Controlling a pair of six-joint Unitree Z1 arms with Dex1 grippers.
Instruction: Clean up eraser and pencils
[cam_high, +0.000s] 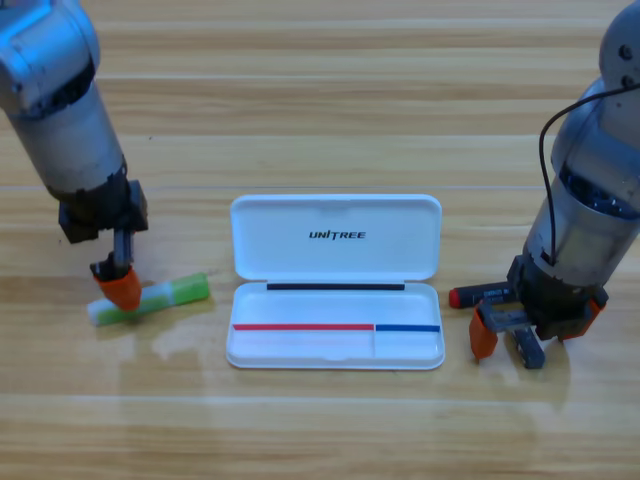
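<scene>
On a pale wooden table, the open white case lies at centre. Right of it, the right gripper stands with jaws apart beside the black pencil, red-tipped, lying left to right. Left of the case, the left gripper is clamped on the green pencil, whitish end pointing left, slightly tilted.
</scene>
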